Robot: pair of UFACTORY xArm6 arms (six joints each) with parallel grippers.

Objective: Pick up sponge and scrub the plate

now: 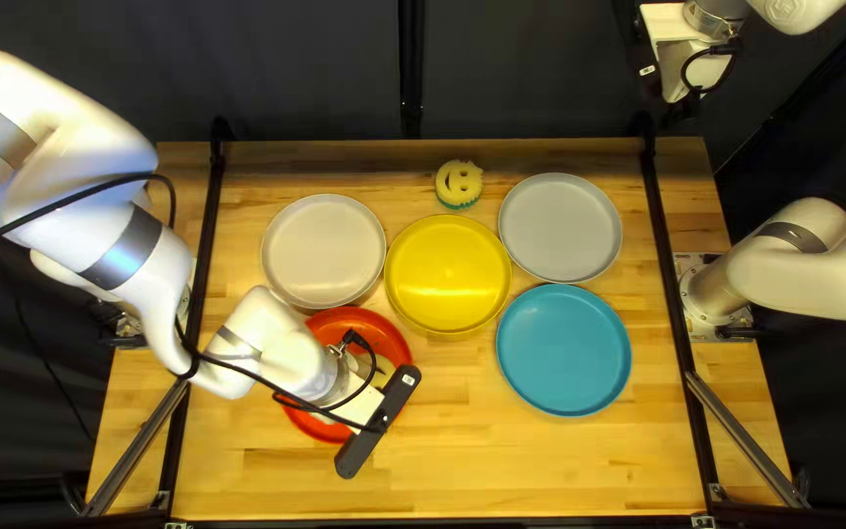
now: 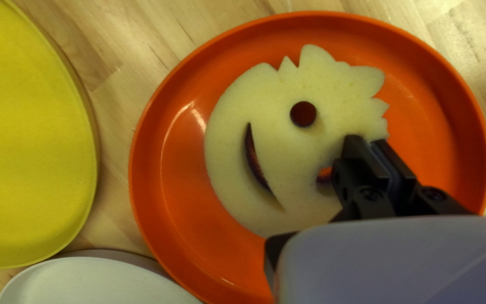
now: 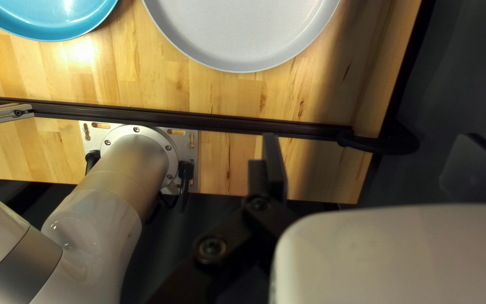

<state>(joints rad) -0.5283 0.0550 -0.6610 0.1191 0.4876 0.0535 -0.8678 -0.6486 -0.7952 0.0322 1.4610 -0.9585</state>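
Observation:
My left gripper (image 1: 379, 421) is over the orange plate (image 1: 400, 338) in the top left view and covers most of the sponge (image 1: 385, 368). Seen from the left wrist, the pale yellow smiley sponge (image 2: 279, 95) lies flat in the orange plate (image 2: 170, 186). There my left gripper (image 2: 367, 143) has its close-set fingers on the sponge's spiky edge beside an eye hole, shut on it. High at the far right, my right gripper (image 1: 676, 73) is away from the plates; in its wrist view the right gripper (image 3: 372, 163) stands open and holds nothing.
A second smiley sponge (image 1: 459, 183) sits near the far edge. Around the yellow plate (image 1: 447, 274) are a white plate (image 1: 323, 252), a grey plate (image 1: 560, 227) and a blue plate (image 1: 563, 350). Black rails (image 1: 673, 284) run along both table sides.

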